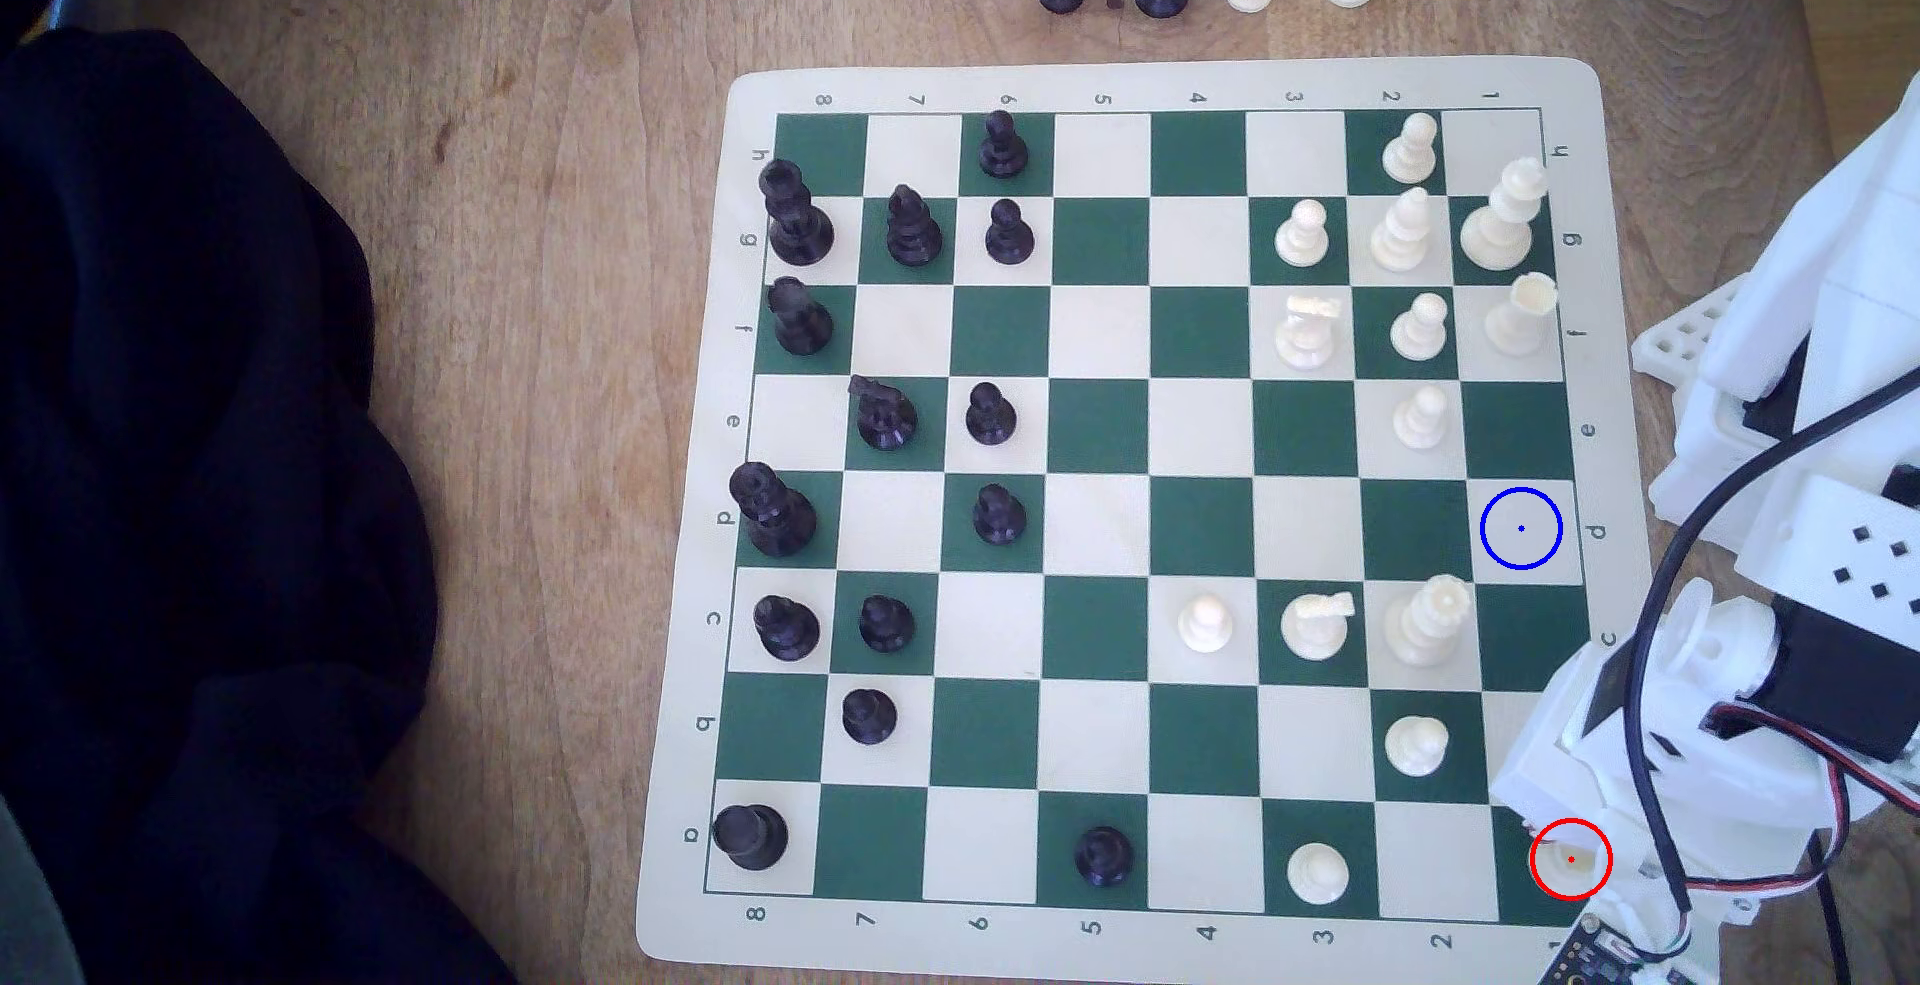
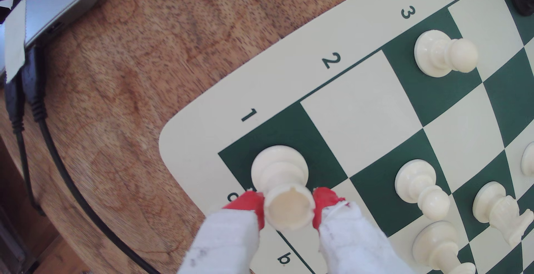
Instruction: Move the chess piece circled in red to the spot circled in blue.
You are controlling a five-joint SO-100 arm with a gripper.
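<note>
Exterior view first: we see a brown wooden counter (image 1: 416, 30) carrying a roll-up chess board of green and cream squares (image 1: 1101, 518), with a dark blue cloth heaped (image 1: 187, 487) at that view's left. Our white plastic arm (image 1: 1787, 487) reaches in from the exterior view's right, over the board's near right corner. Black pieces stand along the board's left ranks and cream ones toward its right; four captured pieces sit on the counter beyond the far edge.

On the wrist view, our tool (image 2: 289, 206) of two white fingers with red tips sits narrowly around the small cream-white rook with a hollow notched top (image 2: 284, 190), a red pad (image 2: 251, 204) on each side at or very near its crown. The rook stands upright on the dark green corner square, ringed in red on the exterior view (image 1: 1570, 858). The light cream square with a thin blue circle and dot (image 1: 1521, 528) lies three squares farther along the same rank, bare.
</note>
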